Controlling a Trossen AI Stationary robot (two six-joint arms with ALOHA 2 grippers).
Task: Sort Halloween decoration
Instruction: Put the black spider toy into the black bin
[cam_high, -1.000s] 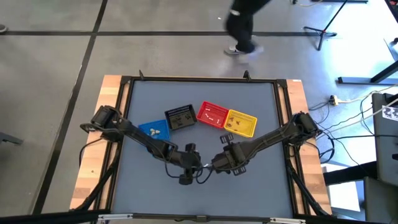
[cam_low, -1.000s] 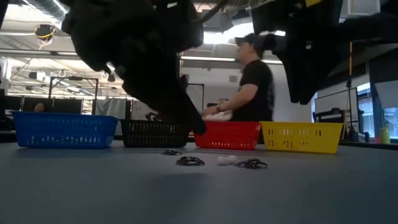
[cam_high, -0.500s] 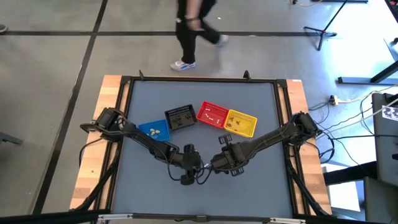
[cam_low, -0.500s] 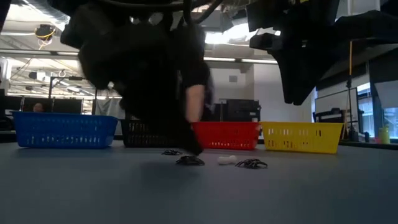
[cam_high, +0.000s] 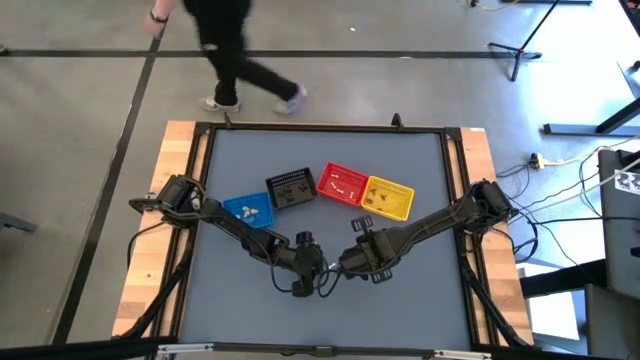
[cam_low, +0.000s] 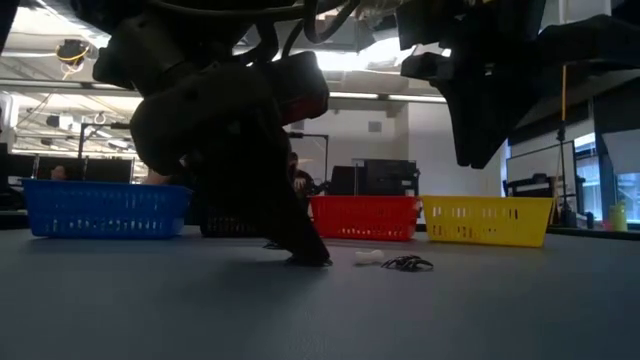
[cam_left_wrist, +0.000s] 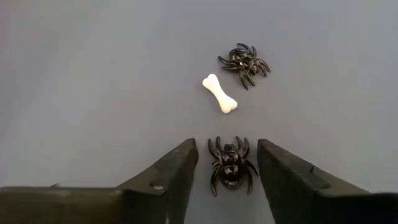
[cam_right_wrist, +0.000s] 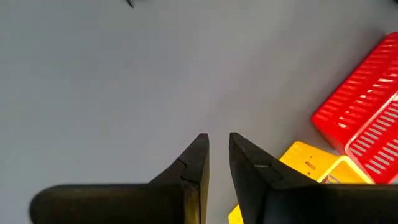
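Four small trinkets lie on the grey table: three black spiders and a white bone (cam_left_wrist: 219, 101). My left gripper (cam_left_wrist: 227, 149) is open and slants down to the tabletop. One finger stands on each side of one spider, with a little space showing on both sides. In the low view its fingers (cam_low: 310, 255) hide that spider, while the bone (cam_low: 368, 258) and another spider (cam_low: 405, 264) lie beside them. My right gripper (cam_right_wrist: 216, 143) hangs above the table, fingers a narrow gap apart, with nothing between them.
Four small baskets stand in a row across the table's middle: blue (cam_high: 247, 208), black (cam_high: 290, 188), red (cam_high: 342, 183) and yellow (cam_high: 388, 197), with trinkets showing in most of them. A person (cam_high: 225, 50) walks on the floor beyond the far edge.
My left gripper has come down until its fingertips stand at the tabletop around one black spider, which the fingers now hide in the low view. The trinkets have stayed where they were. The person behind the table has walked toward the left.
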